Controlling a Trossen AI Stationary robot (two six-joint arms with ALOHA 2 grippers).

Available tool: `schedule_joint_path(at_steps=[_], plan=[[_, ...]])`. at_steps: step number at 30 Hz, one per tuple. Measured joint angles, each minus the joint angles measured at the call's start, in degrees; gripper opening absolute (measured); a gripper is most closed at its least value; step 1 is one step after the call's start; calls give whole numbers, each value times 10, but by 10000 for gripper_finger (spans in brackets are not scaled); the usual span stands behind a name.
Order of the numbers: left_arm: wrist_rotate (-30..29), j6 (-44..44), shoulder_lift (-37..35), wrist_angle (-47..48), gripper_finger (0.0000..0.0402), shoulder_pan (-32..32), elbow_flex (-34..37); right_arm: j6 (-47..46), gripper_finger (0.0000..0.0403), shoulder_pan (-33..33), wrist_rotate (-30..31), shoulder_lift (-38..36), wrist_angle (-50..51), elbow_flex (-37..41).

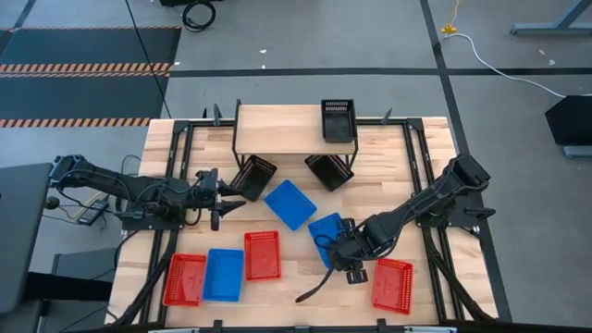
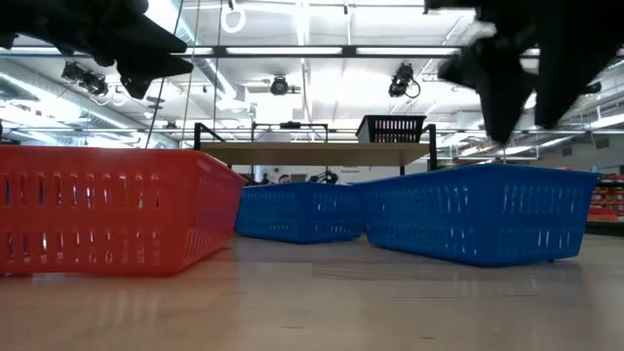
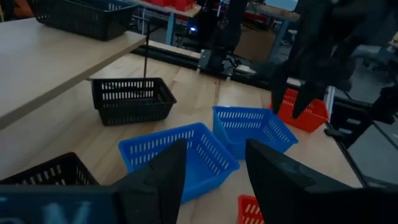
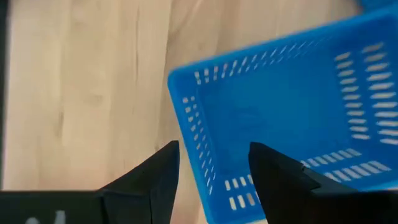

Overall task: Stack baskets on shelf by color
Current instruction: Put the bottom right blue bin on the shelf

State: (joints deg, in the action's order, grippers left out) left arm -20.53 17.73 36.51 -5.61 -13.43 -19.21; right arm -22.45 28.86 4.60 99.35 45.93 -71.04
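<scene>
Shelf (image 1: 277,129): stood at the table's far edge, wooden top on thin black legs.
Black baskets: one (image 1: 338,120) sat on the shelf top at its right end; two lay on the table just in front of the shelf, one (image 1: 253,177) near the left leg, one (image 1: 329,171) near the right, both tilted.
Blue baskets: one (image 1: 289,203) lay mid-table; a second (image 1: 326,229) just right of it, under the right gripper; a third (image 1: 224,275) sat near the front edge.
Red baskets: two flanked the front blue one, (image 1: 185,279) on its left and (image 1: 262,254) on its right; a third (image 1: 392,284) sat apart at front right.
Right gripper (image 4: 211,171): hovered over the second blue basket's rim, jaws spread, one finger on each side of the wall, nothing pinched.
Left gripper (image 3: 214,168): above the table beside the left black basket, jaws spread, empty.
</scene>
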Motion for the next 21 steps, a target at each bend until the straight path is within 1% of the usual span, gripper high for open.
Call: schedule_joint_path(at_steps=[4,13,16,19,21], plan=[[0,1,27,-80,172,0,19,-4,197,0,7,0,-24,33],[0,26,74,-120,172,-7,21,-4,197,0,-17,-1,-85,99],[0,26,75,-130,172,-7,21,-3,197,0,-21,-2,-83,102],[0,26,75,-137,172,-7,21,4,197,6,-22,-3,-70,87],[0,26,75,-141,172,-7,21,22,197,11,-10,-7,-67,73]])
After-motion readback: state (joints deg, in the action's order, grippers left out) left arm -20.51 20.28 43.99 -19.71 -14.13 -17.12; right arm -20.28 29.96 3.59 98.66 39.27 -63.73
